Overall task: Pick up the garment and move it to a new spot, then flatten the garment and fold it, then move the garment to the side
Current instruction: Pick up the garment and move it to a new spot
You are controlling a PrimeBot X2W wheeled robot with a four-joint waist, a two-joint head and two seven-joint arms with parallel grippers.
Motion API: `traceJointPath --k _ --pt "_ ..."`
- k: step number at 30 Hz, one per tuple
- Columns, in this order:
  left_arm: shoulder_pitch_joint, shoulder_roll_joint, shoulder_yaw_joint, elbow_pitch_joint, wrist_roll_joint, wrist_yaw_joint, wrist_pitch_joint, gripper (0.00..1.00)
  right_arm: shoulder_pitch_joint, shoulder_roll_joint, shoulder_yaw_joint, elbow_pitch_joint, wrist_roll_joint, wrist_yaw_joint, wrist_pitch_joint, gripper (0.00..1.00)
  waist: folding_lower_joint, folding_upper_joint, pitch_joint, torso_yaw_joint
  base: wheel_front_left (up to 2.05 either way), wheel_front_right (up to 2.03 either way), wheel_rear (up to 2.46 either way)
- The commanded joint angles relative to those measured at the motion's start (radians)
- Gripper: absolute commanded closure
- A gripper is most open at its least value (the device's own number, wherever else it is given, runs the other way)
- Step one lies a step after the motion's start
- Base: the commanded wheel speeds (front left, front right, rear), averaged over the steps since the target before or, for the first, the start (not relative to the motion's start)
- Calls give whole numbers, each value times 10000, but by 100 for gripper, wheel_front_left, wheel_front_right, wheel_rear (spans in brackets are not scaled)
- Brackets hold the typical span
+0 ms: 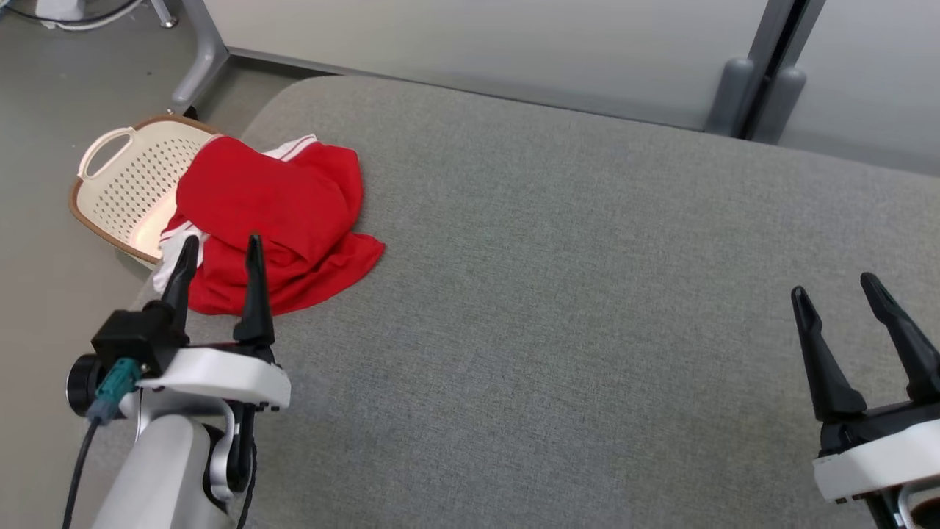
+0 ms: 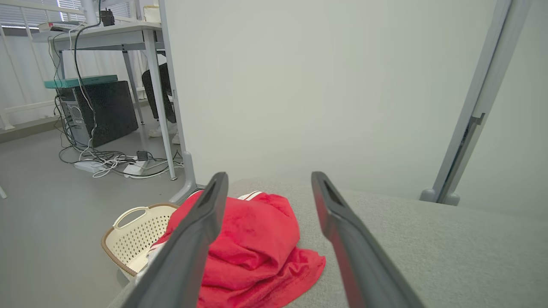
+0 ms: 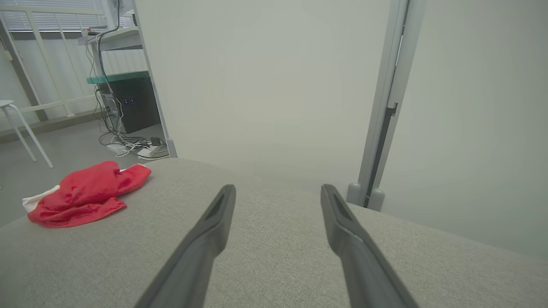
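The left gripper point(image 1: 224, 239) is showing two long, tapering matte-black fingers point(image 1: 256, 294) rising out of a glossy white moulded wrist shell point(image 1: 220, 375). A boxy black housing point(image 1: 132, 334) is sitting beside them, and a teal plug point(image 1: 117, 376) is feeding a thin dark cable point(image 1: 77, 470) past the pale grey rounded forearm point(image 1: 158, 477). The right gripper point(image 1: 833, 285) is wearing matching black fingers above a black base and a white casing point(image 1: 877, 459). Up close, the finger faces point(image 2: 188, 248) are looking dark grey, perhaps rubber-lined.

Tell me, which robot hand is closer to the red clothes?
Left. The left gripper hovers open at the near edge of the red garment; the right gripper sits open far off across the grey cushion.
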Motion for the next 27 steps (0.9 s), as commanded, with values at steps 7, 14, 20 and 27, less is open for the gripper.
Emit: traceJointPath --k 7,14,20,27 --pt "-1863 -275 485 1928 -495 -520 -51 0 -939 -454 183 -475 -110 0 300 0 0 0 2173 -803 0 0 0" --pt "-3357 -393 1048 4881 -973 -1243 -55 0 -1668 -737 505 -343 44 0 166 0 0 0 3261 -1238 0 0 0" --pt "-4215 -158 1324 7011 -1185 -1665 -32 29 -1885 -727 480 -20 102 0 -65 0 0 0 3434 -1413 0 0 0" --pt "-3925 18 1877 6315 -689 -1602 -37 100 -1914 -559 472 311 121 0 -376 0 0 0 3087 -1531 0 0 0"
